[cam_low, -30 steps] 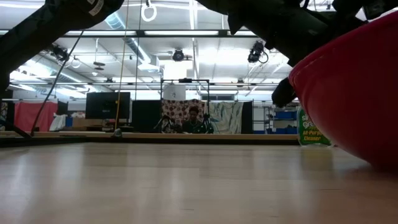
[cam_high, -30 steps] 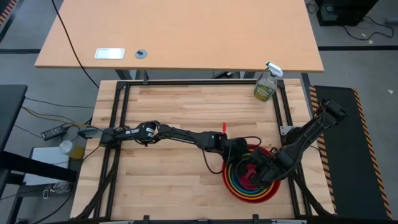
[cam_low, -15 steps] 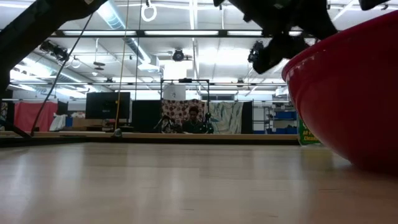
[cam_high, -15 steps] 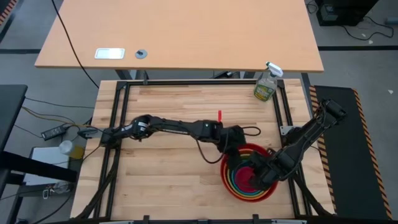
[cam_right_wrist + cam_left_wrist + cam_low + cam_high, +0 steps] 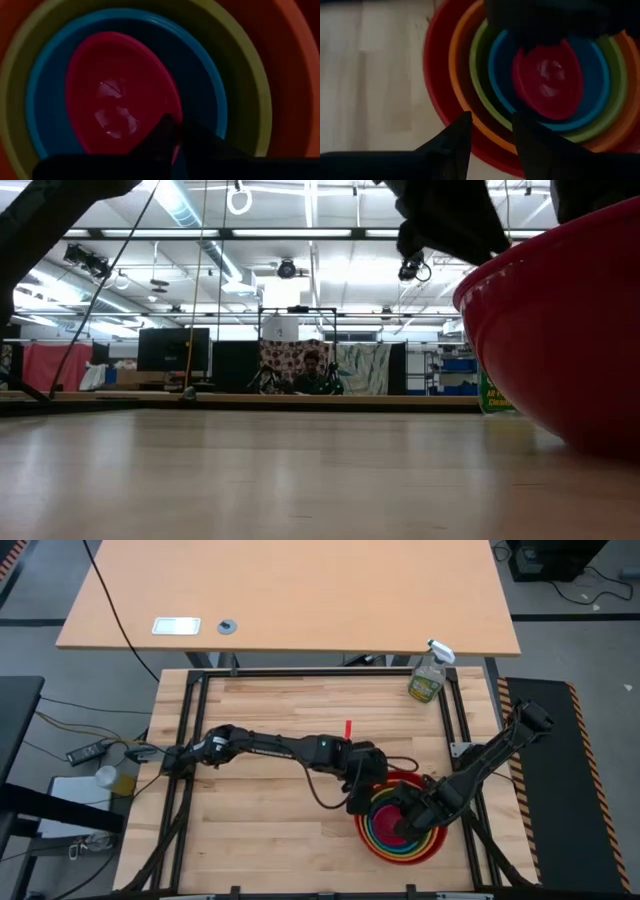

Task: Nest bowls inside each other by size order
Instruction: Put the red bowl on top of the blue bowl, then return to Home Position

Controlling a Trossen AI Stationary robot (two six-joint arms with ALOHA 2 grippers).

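The red bowl (image 5: 375,842) sits upright at the counter's near right. Inside it nest the orange bowl (image 5: 457,75), green bowl (image 5: 479,85), blue bowl (image 5: 497,75) and pink bowl (image 5: 550,82).

Five nested bowls (image 5: 400,830), one spray bottle (image 5: 428,676).

Bowls (image 5: 402,830) nested at table's (image 5: 270,830) near-right; spray bottle (image 5: 428,673) at far-right corner, well apart.

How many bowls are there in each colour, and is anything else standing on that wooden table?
Red bowl: 1
Orange bowl: 1
Green bowl: 1
Blue bowl: 1
Pink bowl: 1
Spray bottle: 1
Total: 6 things, 5 of them bowls, all nested in one stack.
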